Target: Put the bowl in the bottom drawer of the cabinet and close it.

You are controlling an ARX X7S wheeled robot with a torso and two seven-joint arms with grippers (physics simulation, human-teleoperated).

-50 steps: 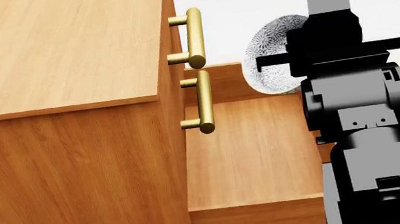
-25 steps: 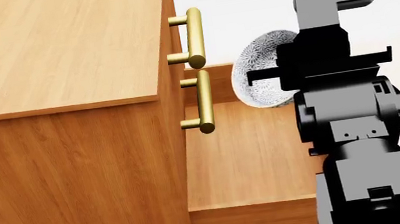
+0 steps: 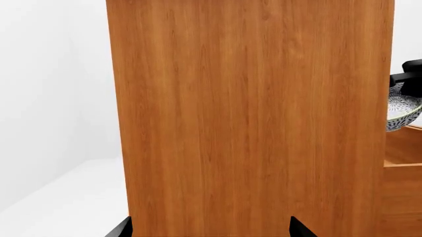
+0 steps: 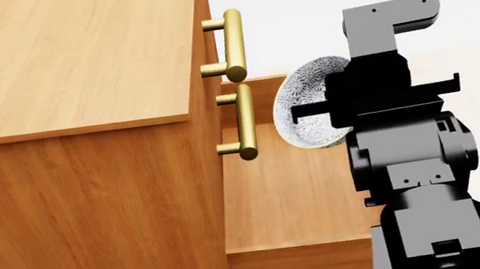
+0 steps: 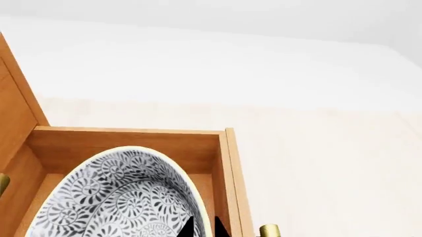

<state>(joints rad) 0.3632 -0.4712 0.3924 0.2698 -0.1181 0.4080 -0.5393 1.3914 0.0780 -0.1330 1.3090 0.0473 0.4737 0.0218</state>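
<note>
The bowl point(image 4: 307, 107), white-grey with a blue-grey floral pattern, hangs tilted on its side over the pulled-out bottom drawer point(image 4: 277, 200) of the cabinet point(image 4: 69, 60). My right gripper point(image 5: 205, 228) is shut on the bowl point(image 5: 118, 197), one fingertip inside its rim and one outside. In the right wrist view the drawer's inside point(image 5: 125, 143) lies under the bowl. My left gripper point(image 3: 209, 231) stands open, facing the cabinet's side wall point(image 3: 250, 113) with nothing between its fingers. The bowl point(image 3: 400, 111) also peeks past that wall's edge.
Brass bar handles of the two upper drawers point(image 4: 233, 44) point(image 4: 245, 123) stick out just left of the bowl. The bottom drawer's own brass handle point(image 5: 268, 230) shows outside its front wall point(image 5: 231, 173). Pale floor point(image 5: 316, 148) spreads beyond the drawer.
My right arm has carried the bowl left toward the cabinet front and a little lower over the open drawer. The cabinet and drawer have not moved.
</note>
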